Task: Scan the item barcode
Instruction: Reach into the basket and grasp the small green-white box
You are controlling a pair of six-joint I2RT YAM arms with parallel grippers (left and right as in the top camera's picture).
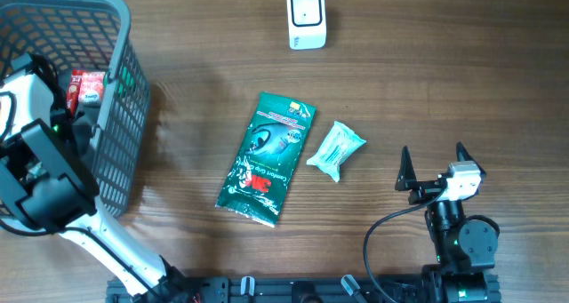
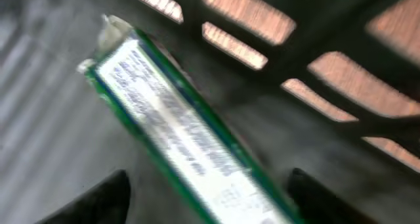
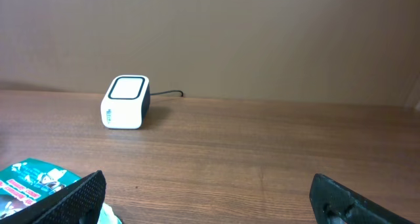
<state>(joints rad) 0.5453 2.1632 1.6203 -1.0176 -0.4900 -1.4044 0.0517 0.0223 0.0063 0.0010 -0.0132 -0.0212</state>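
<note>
In the left wrist view a long item (image 2: 172,129) with green edges and a white printed face lies slanted on the floor of the grey basket (image 1: 124,45). My left gripper (image 2: 210,184) straddles its near end, open, with a gap showing between each dark fingertip (image 2: 111,194) and the item. From overhead the left arm (image 1: 44,165) reaches down into the basket and hides its gripper. The white barcode scanner (image 1: 306,17) stands at the table's far edge and also shows in the right wrist view as the scanner (image 3: 126,102). My right gripper (image 1: 433,154) hovers open and holds nothing.
A dark green flat pack (image 1: 269,158) and a small pale green packet (image 1: 336,150) lie mid-table, left of the right gripper. A red packet (image 1: 87,85) sits inside the basket. The scanner's cable runs off the back edge.
</note>
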